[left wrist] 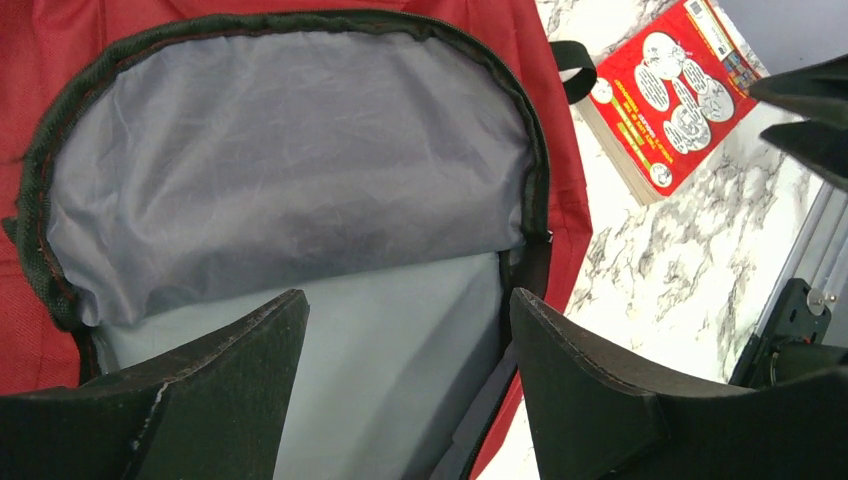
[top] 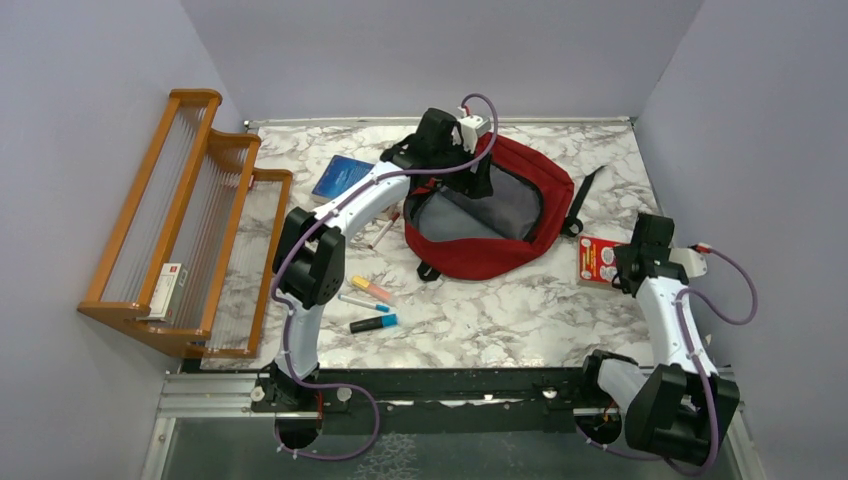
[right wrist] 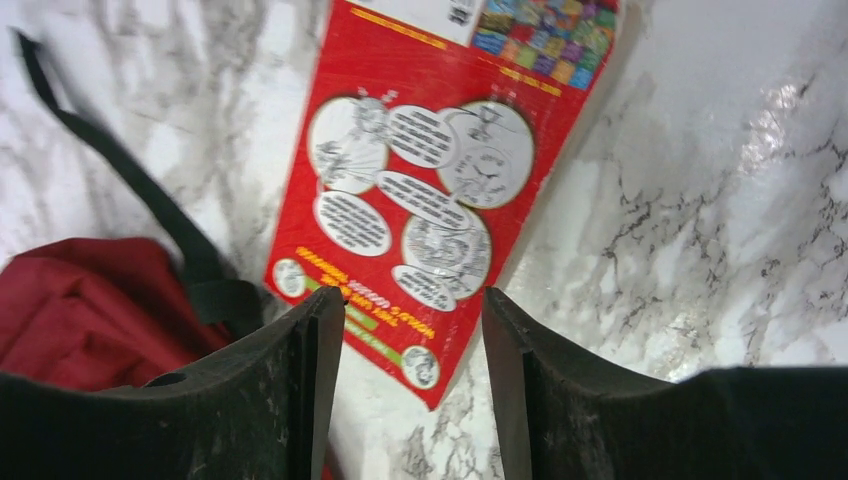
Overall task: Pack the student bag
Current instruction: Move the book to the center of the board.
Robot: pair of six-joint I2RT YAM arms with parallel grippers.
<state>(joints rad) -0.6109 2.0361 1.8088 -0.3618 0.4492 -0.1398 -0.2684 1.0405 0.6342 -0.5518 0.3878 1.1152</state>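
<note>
The red student bag [top: 520,190] lies open at the table's back middle, grey lining [left wrist: 290,180] showing. My left gripper [top: 478,180] hangs open and empty over the bag's left rim; in its wrist view [left wrist: 408,300] the jaws straddle the grey inside. A red book [top: 598,258] lies flat right of the bag, also seen in the left wrist view [left wrist: 675,85] and in the right wrist view [right wrist: 430,190]. My right gripper [top: 628,268] is open just above the book's near corner [right wrist: 412,305], holding nothing.
A blue book [top: 341,177] lies left of the bag. Several markers and pens [top: 367,300] lie near the table's left middle. A wooden rack [top: 190,225] holding a small box [top: 168,290] stands at the left wall. A black strap [top: 585,195] trails from the bag.
</note>
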